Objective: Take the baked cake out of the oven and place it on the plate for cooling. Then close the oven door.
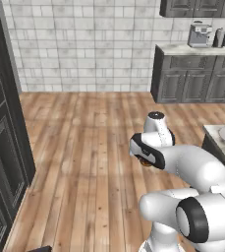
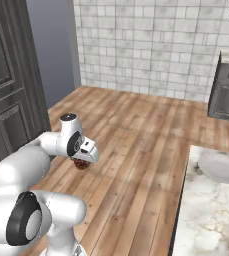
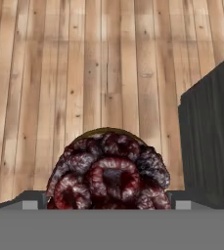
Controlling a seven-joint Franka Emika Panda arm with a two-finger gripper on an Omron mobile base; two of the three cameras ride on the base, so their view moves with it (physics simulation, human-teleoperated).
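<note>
The tool (image 2: pixel 81 161) held the baked cake (image 3: pixel 108 173) over the floor; it should travel level toward the plate (image 2: pixel 220 166).

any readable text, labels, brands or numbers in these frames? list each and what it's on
None readable in any view.
Coffee machine on the far counter: no legible marking, too small to tell.
Cake between the fingers of the gripper, plate, dark cabinets: no lettering or signs.
</note>
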